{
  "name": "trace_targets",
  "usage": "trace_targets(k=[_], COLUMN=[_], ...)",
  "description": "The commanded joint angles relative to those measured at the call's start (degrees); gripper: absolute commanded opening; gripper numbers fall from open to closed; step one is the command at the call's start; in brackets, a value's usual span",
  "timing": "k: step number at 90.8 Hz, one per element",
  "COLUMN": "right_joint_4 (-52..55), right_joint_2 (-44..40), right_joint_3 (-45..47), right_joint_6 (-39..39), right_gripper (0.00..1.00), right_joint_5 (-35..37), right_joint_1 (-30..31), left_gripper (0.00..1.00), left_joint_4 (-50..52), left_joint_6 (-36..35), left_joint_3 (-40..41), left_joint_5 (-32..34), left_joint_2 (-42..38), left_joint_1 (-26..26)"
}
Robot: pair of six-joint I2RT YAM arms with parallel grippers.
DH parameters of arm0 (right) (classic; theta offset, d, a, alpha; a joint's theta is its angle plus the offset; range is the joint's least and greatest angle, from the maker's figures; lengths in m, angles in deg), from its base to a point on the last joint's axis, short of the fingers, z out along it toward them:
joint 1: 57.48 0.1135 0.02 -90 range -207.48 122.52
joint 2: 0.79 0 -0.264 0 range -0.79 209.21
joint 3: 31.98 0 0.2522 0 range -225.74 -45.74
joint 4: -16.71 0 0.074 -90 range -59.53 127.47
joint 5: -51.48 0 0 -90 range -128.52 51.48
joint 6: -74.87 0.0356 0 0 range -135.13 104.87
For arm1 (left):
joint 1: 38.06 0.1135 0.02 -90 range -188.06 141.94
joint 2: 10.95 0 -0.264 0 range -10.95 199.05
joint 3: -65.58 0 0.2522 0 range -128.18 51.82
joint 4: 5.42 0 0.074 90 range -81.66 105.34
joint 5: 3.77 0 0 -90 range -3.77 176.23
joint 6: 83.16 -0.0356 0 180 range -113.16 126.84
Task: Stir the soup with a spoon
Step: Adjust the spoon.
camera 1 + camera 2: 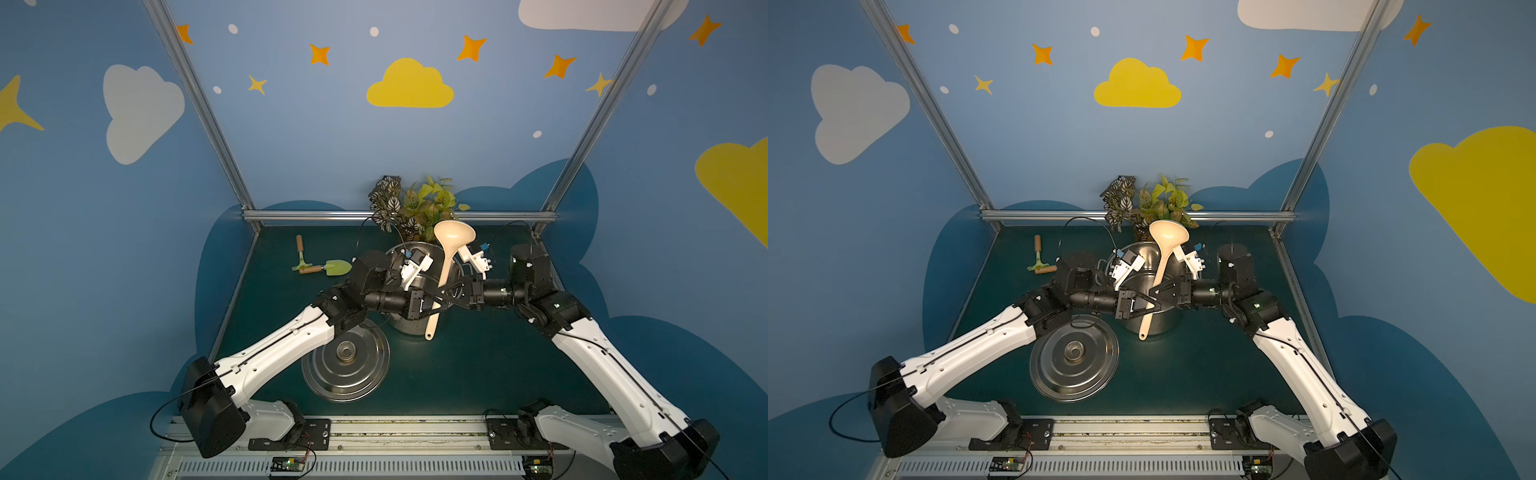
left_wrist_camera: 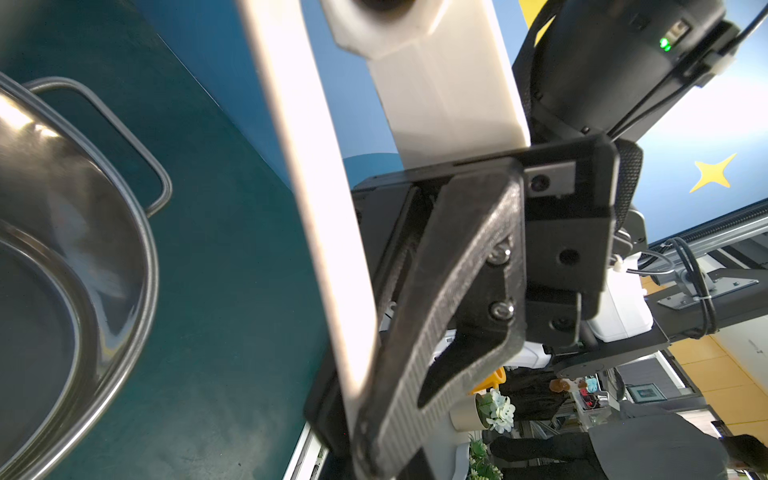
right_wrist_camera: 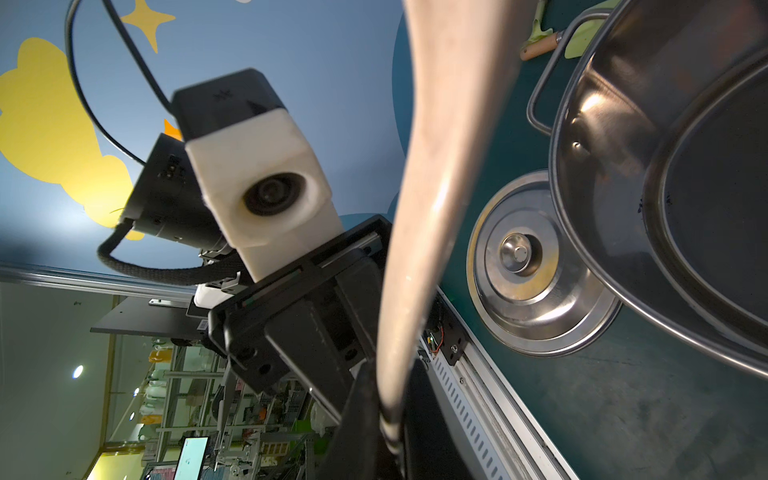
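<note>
Both end effectors meet over the stockpot (image 1: 408, 326). The left end effector (image 1: 435, 308) and the right end effector (image 1: 444, 287) are each clamped on the handle of the cream ladle (image 1: 446, 262), the right one nearer the bowl. The ladle hangs above the pot, its bowl toward the back and its handle end past the near rim. The lid (image 1: 361, 376) lies just beside the pot at near left, and open worktop (image 1: 478, 365) runs to the near right. Your arms hide much of the pot's mouth. The left forearm (image 1: 282, 349) covers the lid's edge.
</note>
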Motion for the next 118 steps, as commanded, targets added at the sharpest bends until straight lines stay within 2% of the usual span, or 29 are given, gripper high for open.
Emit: trace_targets(k=[1, 5, 15, 28, 34, 42, 58, 75, 95, 105, 118], right_joint_4=[0.03, 0.82, 4.66, 6.18, 3.47, -7.78, -26.92, -34.17, -41.77, -47.22, -49.02], right_joint_2=[-0.21, -0.33, -1.9, -6.37, -9.25, -13.68, -18.82, -17.12, -10.86, -8.43, -8.9], right_joint_3=[-0.26, -0.59, -1.62, 0.67, 4.47, 12.68, 26.51, 30.02, 30.68, 32.11, 33.36], right_joint_6=[1.56, 1.06, -0.86, 1.32, 5.16, 12.77, 22.36, 19.24, 16.89, 17.66, 17.7], right_gripper=[0.0, 0.01, 0.36, 0.65, 0.71, 0.76, 0.78, 0.77, 0.71, 0.65, 0.6], right_joint_5=[-1.02, -0.45, 2.97, 9.84, 13.67, 17.15, 27.32, 40.94, 53.59, 57.15, 62.27], right_joint_1=[0.37, 0.37, -0.33, -2.59, -2.56, -1.26, 5.15, 17.69, 28.31, 30.53, 32.38], left_gripper=[0.03, 0.03, 0.02, 0.03, 0.03, 0.02, 0.03, 0.03, 0.02, 0.03, 0.03], left_joint_4=[-2.17, -2.3, -3.3, -2.62, -1.33, -4.0, -8.42, -11.05, -14.69, -17.81, -19.86], left_joint_6=[-2.3, -2.02, -0.78, 1.64, 3.92, 9.15, 17.45, 23.11, 26.8, 29.22, 30.06], left_joint_3=[0.86, 0.91, 1.34, 1.88, 2.22, 5.1, 10.71, 14.26, 15.45, 17.53, 18.49], left_joint_5=[-1.24, -1.26, -0.4, 3.26, 6.67, 10.86, 20.7, 28.92, 31.31, 33.16, 34.32], left_joint_2=[-0.11, -0.17, -0.66, -1.16, -1.36, -2.37, -4.94, -6.33, -6.46, -7.02, -7.69], left_joint_1=[-0.42, -0.42, -0.34, -0.21, -0.23, -0.28, -0.68, -1.59, -2.55, -2.8, -2.86])
